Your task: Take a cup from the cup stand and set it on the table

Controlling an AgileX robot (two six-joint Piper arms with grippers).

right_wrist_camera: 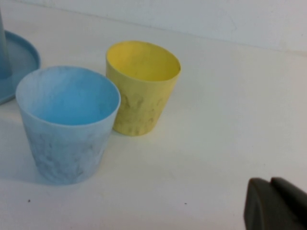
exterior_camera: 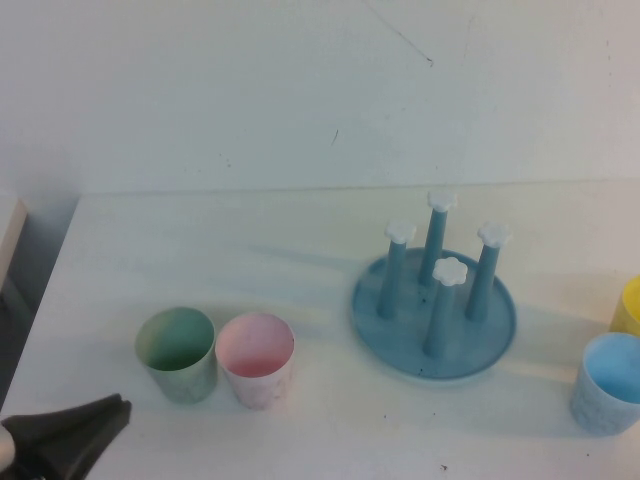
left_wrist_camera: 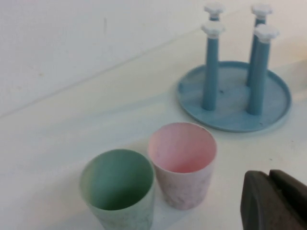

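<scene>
The light blue cup (exterior_camera: pixel 609 383) stands upright on the white table (exterior_camera: pixel 300 250) at the right edge, off the stand; it also shows in the right wrist view (right_wrist_camera: pixel 67 124). The blue cup stand (exterior_camera: pixel 434 300) stands right of centre with all four pegs bare; it also shows in the left wrist view (left_wrist_camera: pixel 235 91). My left gripper (exterior_camera: pixel 100 420) is shut and empty at the front left corner, near the green cup; its tips show in the left wrist view (left_wrist_camera: pixel 271 179). My right gripper (right_wrist_camera: pixel 271 187) is shut and empty, apart from the blue cup, and out of the high view.
A green cup (exterior_camera: pixel 177 353) and a pink cup (exterior_camera: pixel 256 360) stand side by side at front left, also in the left wrist view (left_wrist_camera: pixel 119 189) (left_wrist_camera: pixel 182 163). A yellow cup (exterior_camera: pixel 628 305) stands behind the blue cup, also in the right wrist view (right_wrist_camera: pixel 142 86).
</scene>
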